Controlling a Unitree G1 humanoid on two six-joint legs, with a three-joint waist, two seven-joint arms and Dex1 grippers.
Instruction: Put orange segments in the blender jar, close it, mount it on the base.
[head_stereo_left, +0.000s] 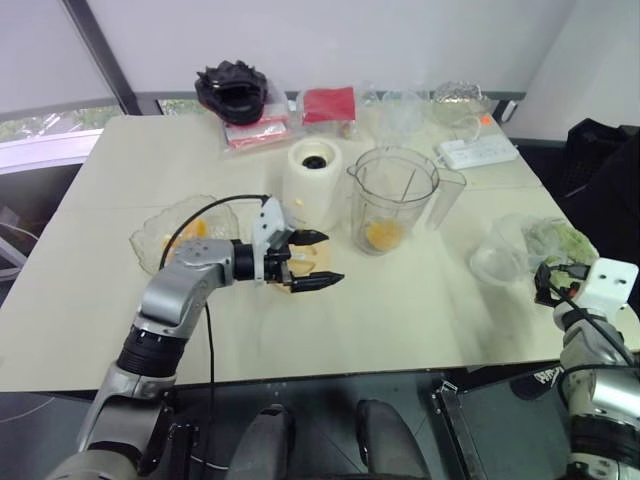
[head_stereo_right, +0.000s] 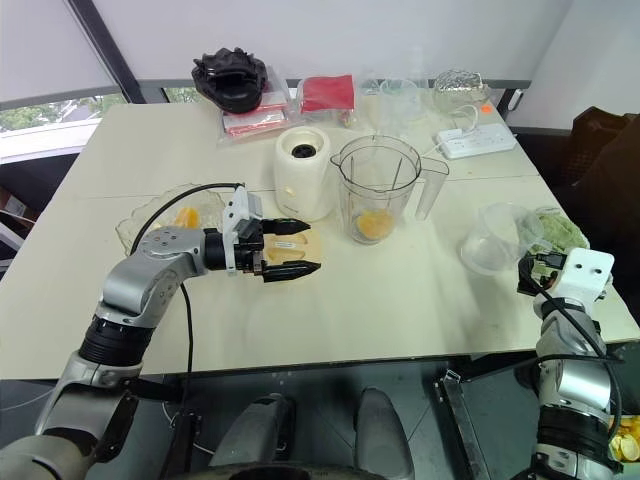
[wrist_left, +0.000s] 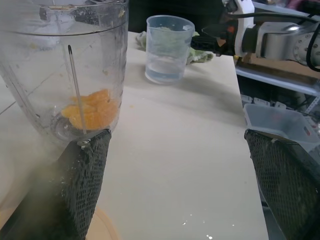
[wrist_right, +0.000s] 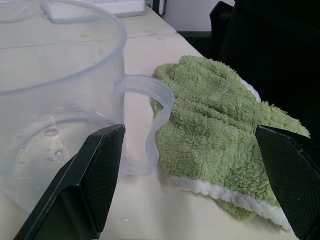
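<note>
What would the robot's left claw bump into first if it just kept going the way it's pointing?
Probably the blender jar. The left gripper is open and empty, pointing across the table just past the jar's lower part, where orange segments lie. The jar sits toward one finger's side, so it might only graze it; depth is hard to judge.

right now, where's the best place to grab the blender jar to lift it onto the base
Probably the side handle, approached from the robot's right. The blender jar stands upright with its handle sticking out that way, away from the base, and its clear body looks wide for the fingers.
</note>
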